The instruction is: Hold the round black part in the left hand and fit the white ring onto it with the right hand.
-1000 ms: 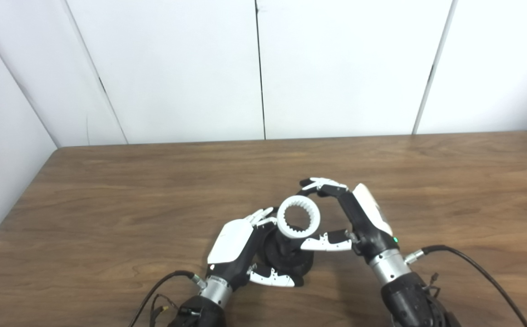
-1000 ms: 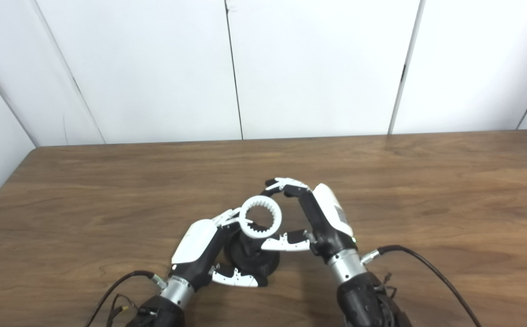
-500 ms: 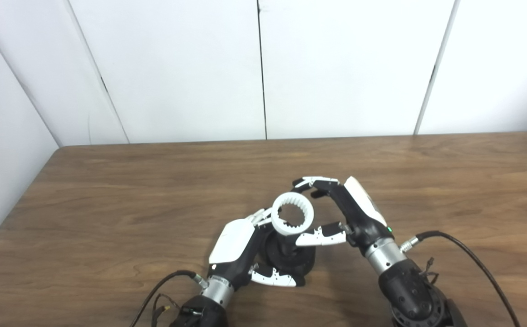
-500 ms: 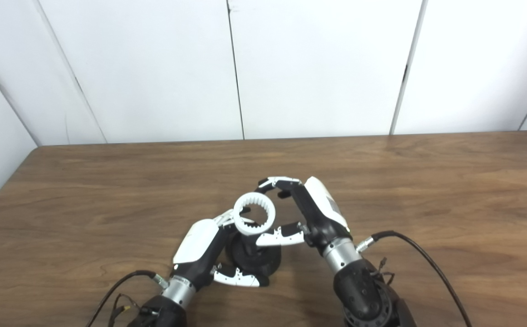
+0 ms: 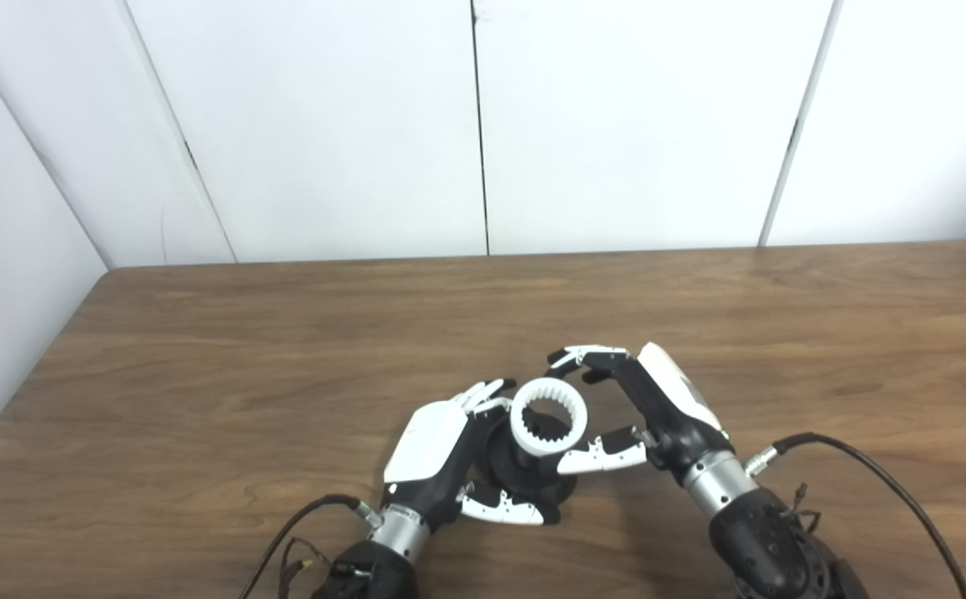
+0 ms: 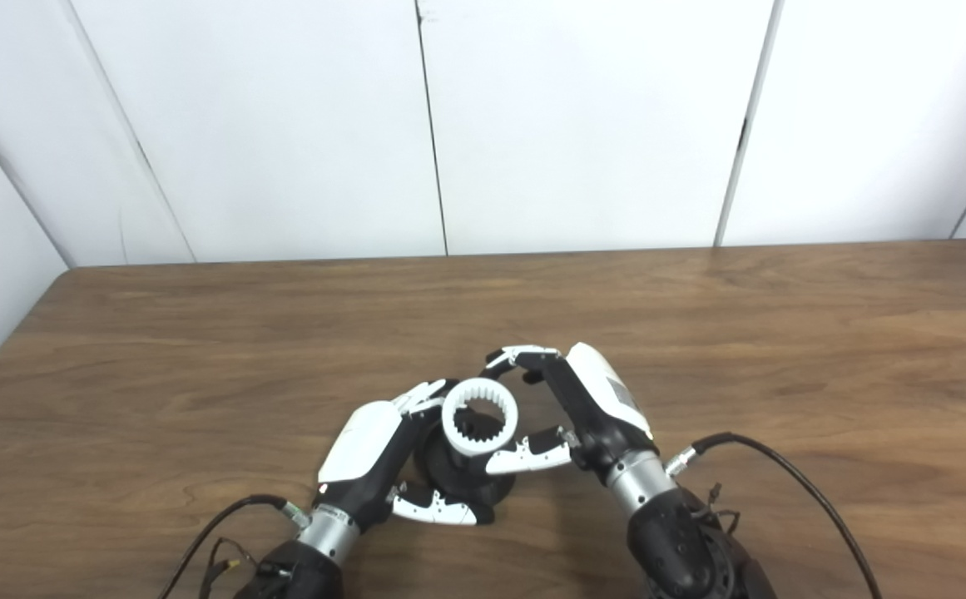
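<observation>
From the left eye, the left hand (image 5: 433,449) is wrapped around the black part (image 5: 524,476), which sits on the table (image 5: 200,399) just right of its palm. The right hand (image 5: 657,408) pinches the white ring (image 5: 548,417) between thumb and fingers, right on top of the part. Right eye shows the same; can't tell if the ring's fully seated.

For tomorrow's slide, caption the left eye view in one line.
Left hand steadies the round black part while right hand holds the white ring over it.
</observation>
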You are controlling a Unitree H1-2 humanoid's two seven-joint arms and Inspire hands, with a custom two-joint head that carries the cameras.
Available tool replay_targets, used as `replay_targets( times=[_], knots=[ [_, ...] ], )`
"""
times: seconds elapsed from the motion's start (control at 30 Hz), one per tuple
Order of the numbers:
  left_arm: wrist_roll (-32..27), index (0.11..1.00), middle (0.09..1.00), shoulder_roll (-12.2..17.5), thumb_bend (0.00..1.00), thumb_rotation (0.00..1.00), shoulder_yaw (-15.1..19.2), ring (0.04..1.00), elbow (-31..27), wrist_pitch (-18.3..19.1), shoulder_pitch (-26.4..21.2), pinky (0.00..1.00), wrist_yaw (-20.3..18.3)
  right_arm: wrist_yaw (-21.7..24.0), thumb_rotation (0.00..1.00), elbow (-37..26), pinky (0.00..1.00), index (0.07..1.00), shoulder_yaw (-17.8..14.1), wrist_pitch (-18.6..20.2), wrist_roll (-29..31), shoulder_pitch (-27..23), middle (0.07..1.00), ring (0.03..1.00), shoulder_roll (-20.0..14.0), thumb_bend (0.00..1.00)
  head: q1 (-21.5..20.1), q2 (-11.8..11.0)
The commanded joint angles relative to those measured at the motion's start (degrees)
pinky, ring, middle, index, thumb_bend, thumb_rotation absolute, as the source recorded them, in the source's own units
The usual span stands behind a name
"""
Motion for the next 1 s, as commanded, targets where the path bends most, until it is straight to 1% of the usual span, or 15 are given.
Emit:
replay_targets(
  times=[0.0,0.17,0.3,0.47,0.8,0.97],
  knots=[
    [1.53,0.649,0.924,0.27,0.90,0.32,-1.04,0.934,1.01,2.37,0.50,0.90,-2.47,-0.33,0.14,-0.90,0.74,0.480,0.02,-2.19,-0.33,-1.32,0.784,0.831,-0.23,0.52,0.05,0.08],
    [1.44,0.648,0.923,0.24,0.90,0.31,-0.97,0.933,0.70,2.51,0.56,0.90,-2.54,-0.34,0.14,-0.85,0.74,0.480,0.32,-2.18,-0.35,-1.04,0.785,0.828,-0.76,0.52,0.11,0.35],
    [1.72,0.649,0.924,0.34,0.90,0.33,-1.14,0.933,0.58,2.66,0.43,0.90,-2.69,-0.37,0.14,-0.46,0.75,0.480,0.44,-2.25,-0.35,-1.07,0.785,0.830,-0.87,0.52,0.08,0.52],
    [1.66,0.650,0.925,0.26,0.89,0.33,-1.27,0.935,0.51,2.71,0.46,0.90,-2.74,-1.02,0.14,0.92,0.75,0.480,0.60,-2.43,-0.21,-1.06,0.783,0.830,-0.17,0.52,0.51,0.60],
    [1.59,0.650,0.924,0.17,0.89,0.34,-1.56,0.934,0.28,3.14,0.52,0.90,-2.56,-3.41,0.14,4.41,0.73,0.480,1.59,-4.27,-0.57,-1.04,0.779,0.815,1.33,0.52,0.79,0.89],
    [1.73,0.652,0.925,0.11,0.89,0.34,-1.69,0.935,0.23,3.44,0.52,0.90,-2.72,-3.76,0.14,5.10,0.73,0.480,1.74,-4.77,-0.47,-1.26,0.781,0.813,1.93,0.52,0.95,0.95]
  ],
)
